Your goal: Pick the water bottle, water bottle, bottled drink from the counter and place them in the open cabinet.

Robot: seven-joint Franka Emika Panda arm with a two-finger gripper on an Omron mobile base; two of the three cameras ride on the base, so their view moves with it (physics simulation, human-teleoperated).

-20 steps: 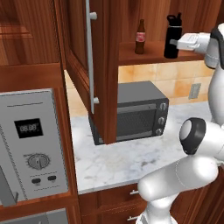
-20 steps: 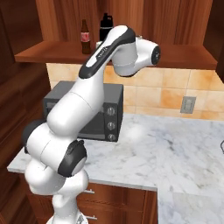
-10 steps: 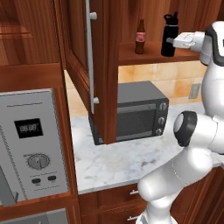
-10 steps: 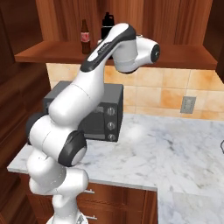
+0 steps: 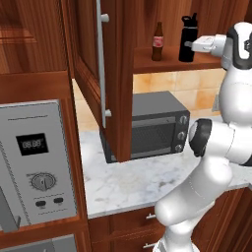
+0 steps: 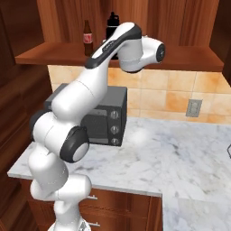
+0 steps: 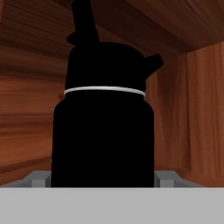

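From the left base view, a black water bottle (image 5: 187,38) stands upright on the cabinet (image 5: 167,55) shelf at about 1 o'clock, with the brown bottled drink (image 5: 157,41) near it at its 9 o'clock. The claw (image 5: 193,45) is at the bottle's side.

The right base view shows both bottles on the shelf at 11 o'clock, above the marble table (image 6: 180,155).

In the hand view, the bottle sits between the fingertips (image 7: 38,179), which flank the middle of its body; the claw is spread wide, and I cannot tell if it touches.

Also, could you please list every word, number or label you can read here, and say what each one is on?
"08:08", roughly: the digits on the wall oven's display are blurred, so this is a best reading.
Red label on the brown bottle: too small to read.
Dials on the toaster oven: no legible markings.
Black water bottle: no text visible.
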